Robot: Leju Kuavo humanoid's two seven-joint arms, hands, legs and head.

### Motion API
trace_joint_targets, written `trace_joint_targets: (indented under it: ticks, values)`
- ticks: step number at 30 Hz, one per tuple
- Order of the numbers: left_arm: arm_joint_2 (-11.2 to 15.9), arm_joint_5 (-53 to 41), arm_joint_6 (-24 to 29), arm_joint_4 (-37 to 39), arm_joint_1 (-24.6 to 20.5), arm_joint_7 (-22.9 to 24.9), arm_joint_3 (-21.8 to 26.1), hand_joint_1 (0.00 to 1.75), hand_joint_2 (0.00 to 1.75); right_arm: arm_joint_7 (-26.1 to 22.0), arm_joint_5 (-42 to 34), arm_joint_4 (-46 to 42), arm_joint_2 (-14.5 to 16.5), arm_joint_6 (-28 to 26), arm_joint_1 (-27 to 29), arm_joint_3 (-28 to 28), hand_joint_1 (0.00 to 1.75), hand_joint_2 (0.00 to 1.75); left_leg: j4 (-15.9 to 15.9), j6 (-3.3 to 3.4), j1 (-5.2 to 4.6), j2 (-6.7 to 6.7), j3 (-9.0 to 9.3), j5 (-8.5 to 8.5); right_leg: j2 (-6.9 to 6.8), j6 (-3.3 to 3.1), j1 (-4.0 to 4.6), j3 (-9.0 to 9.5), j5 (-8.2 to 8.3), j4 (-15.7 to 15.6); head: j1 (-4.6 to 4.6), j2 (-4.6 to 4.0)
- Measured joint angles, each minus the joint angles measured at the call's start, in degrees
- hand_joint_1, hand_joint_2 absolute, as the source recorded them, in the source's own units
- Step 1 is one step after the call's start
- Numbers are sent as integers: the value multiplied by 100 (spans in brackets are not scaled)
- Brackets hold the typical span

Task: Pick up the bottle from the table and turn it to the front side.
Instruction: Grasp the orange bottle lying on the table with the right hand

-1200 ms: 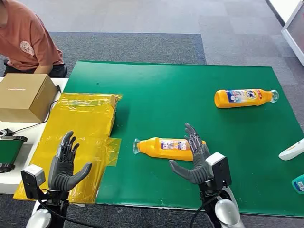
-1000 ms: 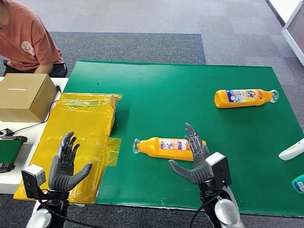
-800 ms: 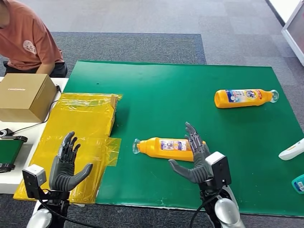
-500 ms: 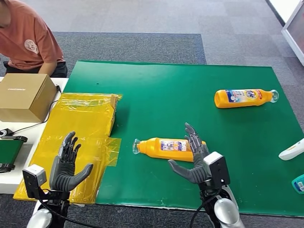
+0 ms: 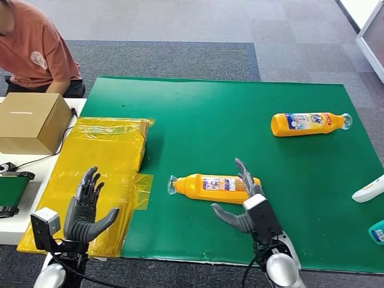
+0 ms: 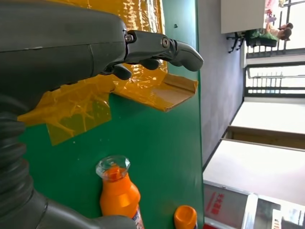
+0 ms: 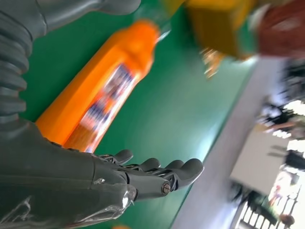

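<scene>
An orange bottle (image 5: 213,186) with a clear cap lies on its side near the front of the green mat (image 5: 217,108), cap toward the left; it also shows as the orange bottle (image 7: 97,95) in the right wrist view and as the bottle's capped neck (image 6: 116,188) in the left wrist view. My right hand (image 5: 246,201) hovers open at the bottle's base end, fingers spread over it and thumb out in front, not gripping. My left hand (image 5: 86,207) is raised open over the yellow plastic sheet (image 5: 104,162).
A second orange bottle (image 5: 308,123) lies at the mat's far right. A white object (image 5: 369,189) and a teal one (image 5: 377,231) sit at the right edge. A cardboard box (image 5: 32,120) stands at the left, with a person (image 5: 33,48) behind it.
My right hand has turned at the wrist and dropped a little lower beside the bottle's base. My left hand has barely shifted. The bottles lie as before.
</scene>
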Motion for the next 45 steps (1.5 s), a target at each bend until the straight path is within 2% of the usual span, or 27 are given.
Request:
trace_joint_targets:
  ticks: [4, 8, 12, 19, 22, 23, 26, 27, 32, 38, 40, 43, 45]
  values:
    - [-47, -105, -183, -85, 3, 132, 6, 0, 175, 1081, 2716, 187, -42, -412, -172, 110, 0, 175, 0, 0, 0, 0, 0, 1, 0, 0, 0, 0, 0, 0, -1, -1]
    - [-128, -120, -430, -138, -65, 239, 8, 0, 175, 1677, 4473, 877, -45, -444, -499, 243, 0, 175, 0, 0, 0, 0, 0, 3, 0, 1, 0, 2, 2, 0, 0, 0]
    - [-188, -108, -599, -139, -179, 256, 2, 0, 175, 1917, 5402, 1812, -44, -505, -890, 417, 0, 175, 0, -1, 0, 0, 1, 7, 0, 1, 0, 2, 4, 0, -1, 0]
    - [-228, -8, -785, -139, -353, 262, -42, 0, 175, 1882, 5825, 3138, 30, -598, -1602, 672, 0, 175, 0, -1, 0, 3, 4, 9, 2, -2, 0, 2, 8, 0, -1, 0]
    - [-229, 67, -868, -139, -402, 262, -67, 0, 175, 1810, 5867, 3532, 99, -544, -1900, 747, 0, 175, 0, -1, 1, 3, 6, 9, 1, -2, 0, 3, 8, 0, -1, -1]
    - [-229, 93, -904, -139, -416, 261, -82, 0, 175, 1776, 5866, 3653, 122, -505, -1996, 769, 25, 175, 0, -1, 1, 3, 8, 9, 2, -3, 1, 3, 8, 0, -1, -1]
    - [-229, 132, -985, -139, -452, 259, -149, 0, 175, 1678, 5847, 3976, 186, -321, -2257, 816, 156, 175, 0, 0, 1, 4, 14, 10, 2, -2, 1, 9, 9, 0, 1, -1]
    - [-229, 136, -1001, -139, -456, 259, -167, 0, 175, 1639, 5830, 4065, 207, -235, -2328, 829, 175, 175, 0, 0, 1, 4, 16, 11, 2, -2, 1, 11, 10, 0, 1, -1]
    - [-226, 142, -1080, -139, -472, 237, -235, 0, 175, 1357, 5600, 4424, 274, 184, -2623, 924, 175, 175, 0, 1, 1, 4, 22, 18, 3, -2, 1, 15, 20, 0, -1, -2]
    - [-219, 148, -1138, -151, -462, 184, -274, 0, 175, 898, 4608, 4374, 280, 521, -2766, 975, 175, 175, 1, 1, 1, 5, 32, 21, 5, -1, 1, 22, 24, 0, 0, 0]
    - [-215, 159, -1142, -162, -453, 164, -272, 0, 175, 631, 3923, 4208, 277, 736, -2739, 937, 175, 175, 1, 1, 2, 6, 33, 21, 6, -2, 1, 22, 24, 0, 0, -1]
    - [-205, 178, -1124, -169, -439, 92, -268, 0, 175, 79, 2111, 3777, 270, 1356, -2561, 671, 175, 175, 1, 1, 2, 6, 33, 21, 4, -2, 1, 23, 24, 0, 0, 0]
    - [-192, 188, -1094, -169, -426, 46, -266, 0, 175, -141, 1175, 3486, 267, 1689, -2366, 479, 175, 175, 1, 1, 2, 4, 30, 21, 3, -1, 1, 22, 23, 0, -1, -1]
